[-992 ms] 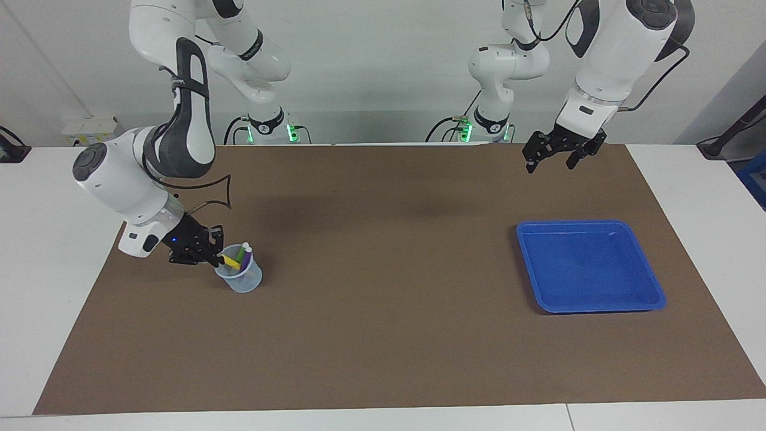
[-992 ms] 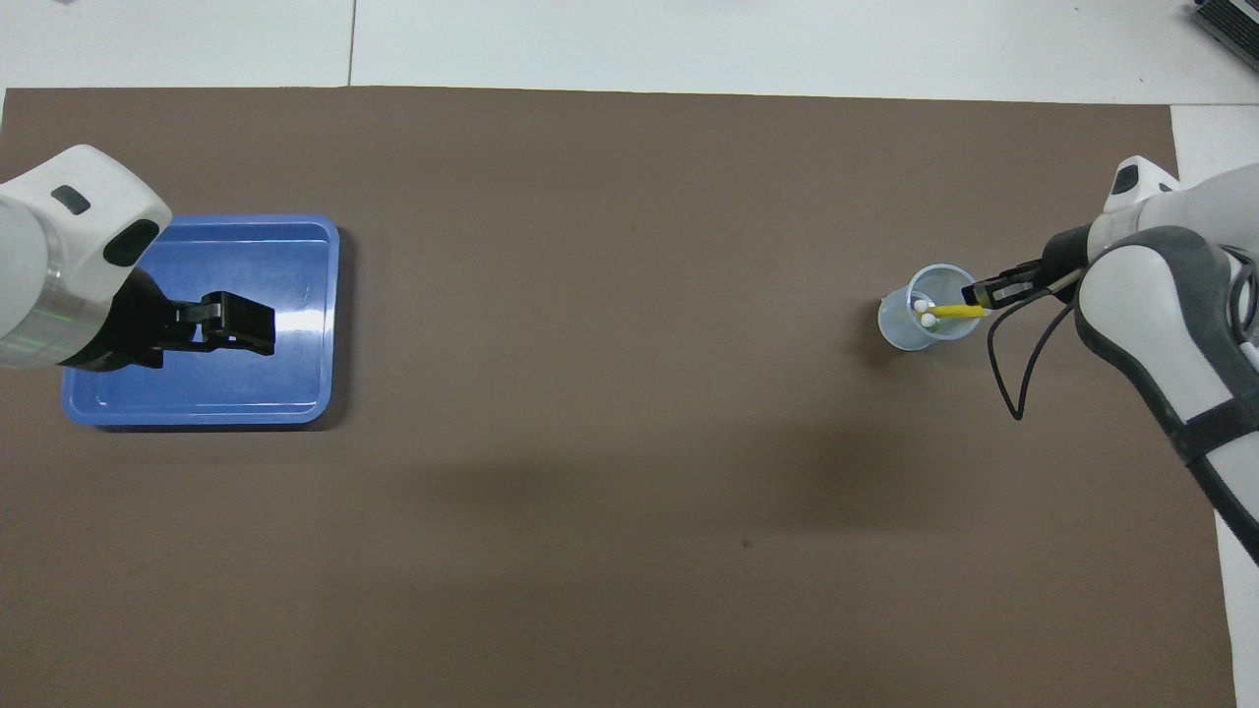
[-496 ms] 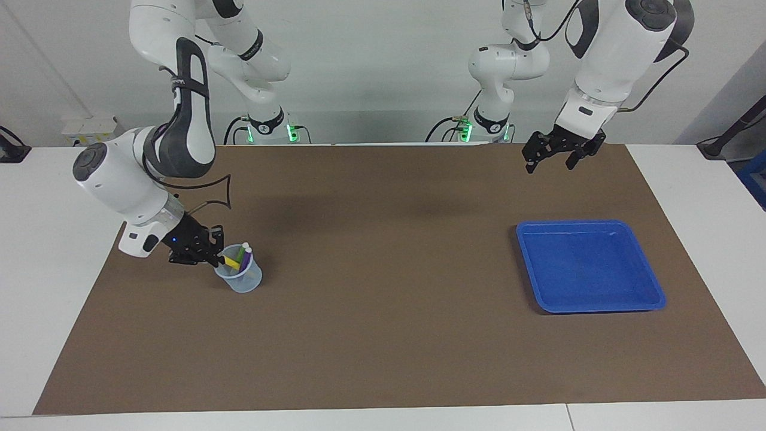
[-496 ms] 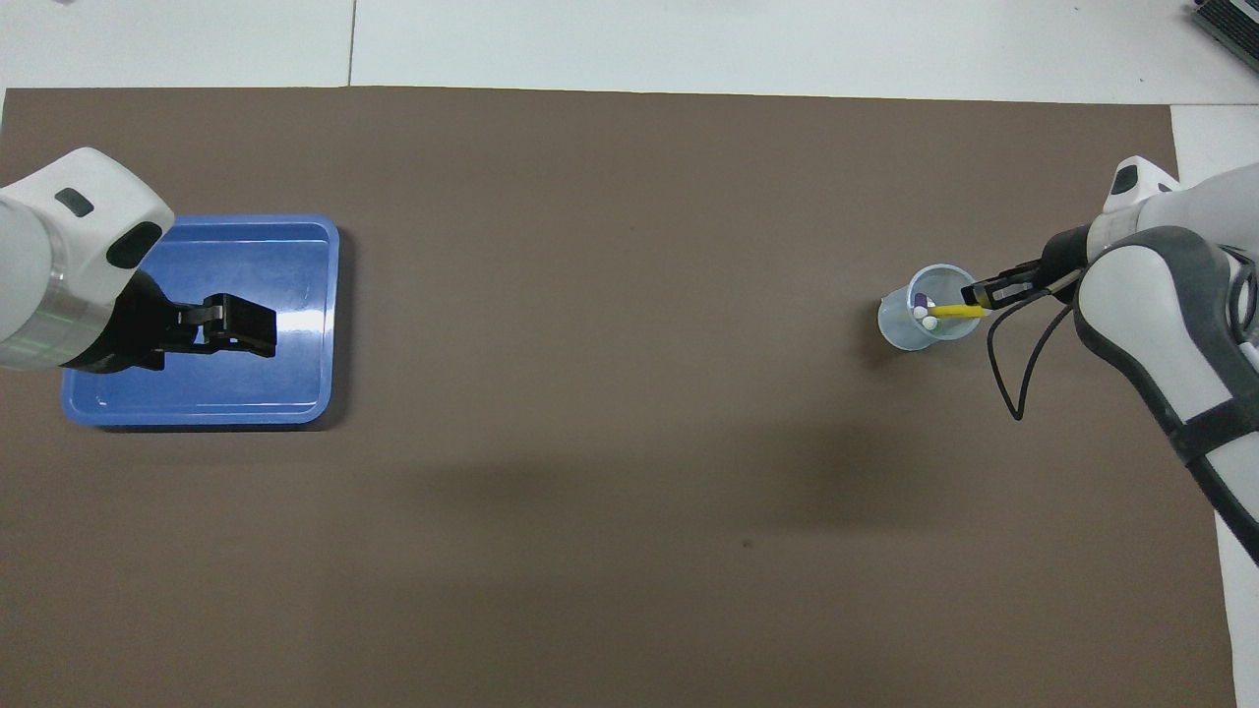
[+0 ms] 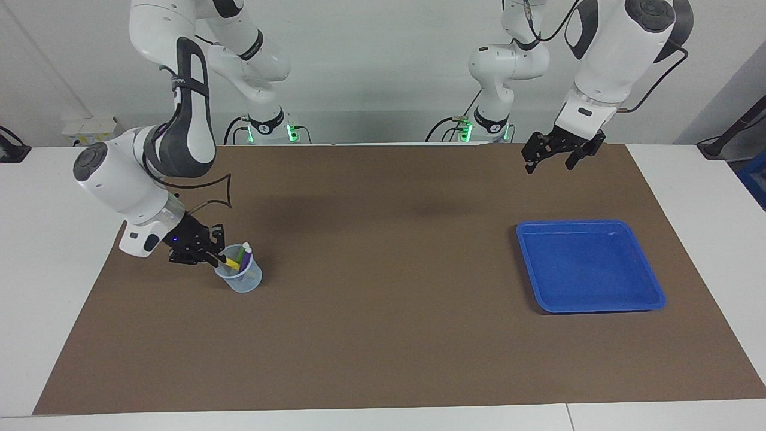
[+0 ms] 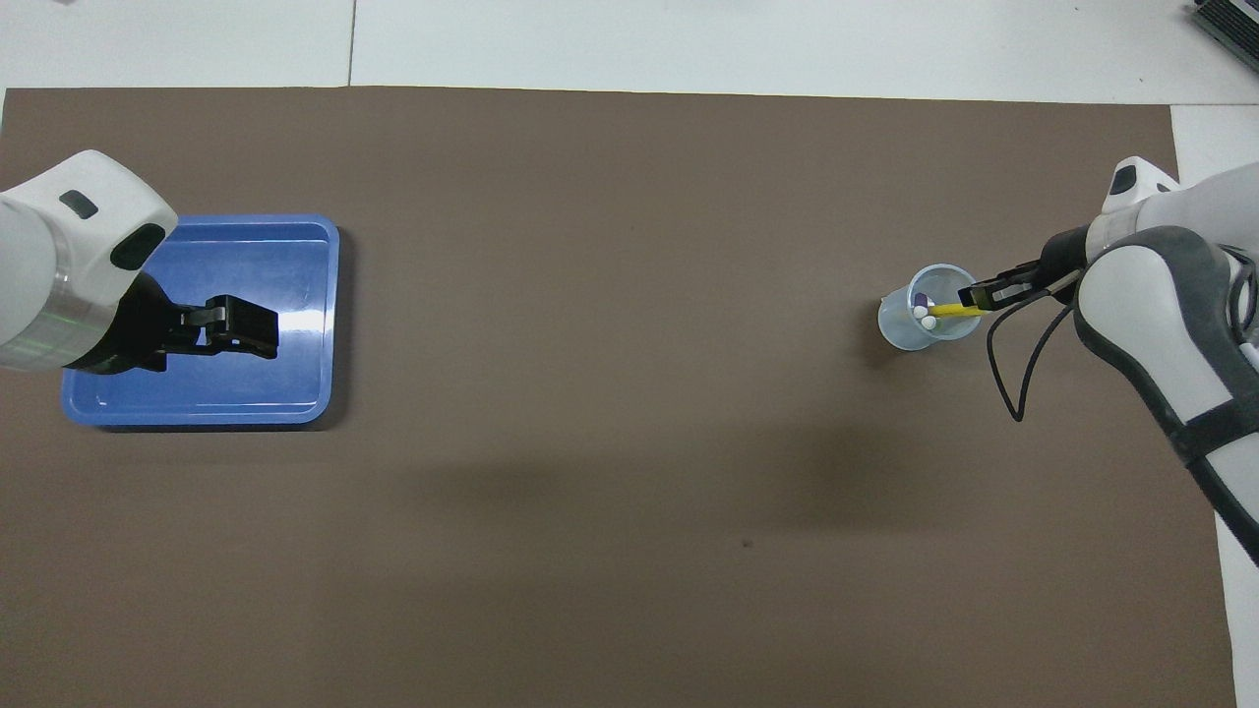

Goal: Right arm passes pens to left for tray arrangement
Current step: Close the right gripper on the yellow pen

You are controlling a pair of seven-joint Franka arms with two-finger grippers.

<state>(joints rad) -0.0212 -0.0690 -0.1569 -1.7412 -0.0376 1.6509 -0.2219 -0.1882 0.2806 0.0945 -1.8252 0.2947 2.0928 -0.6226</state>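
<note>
**A:** Status at the cup?

**B:** Right tool (image 5: 210, 256) is opening slightly around the yellow pen (image 5: 230, 261) at the rim of the cup (image 5: 245, 281), at the right arm's end of the table (image 5: 383, 347). The pen's axis slants from the tool into the cup, so you pull back along it. Green pen (image 5: 241, 256) and purple pen (image 6: 920, 299) are in the cup.

**A:** Left?

**B:** Left tool (image 5: 549, 163) is spread open, waiting over the empty tray (image 5: 589, 309). Versus a second ago, almost nothing has moved.

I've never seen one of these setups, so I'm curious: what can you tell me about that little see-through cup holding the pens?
The clear plastic cup is small and slightly bluish, wider at its open rim. It stands upright on the brown mat toward the right arm's end of the table. Yellow, green and purple pens lean inside. The right gripper is at its rim, slightly open around the yellow pen.
</note>
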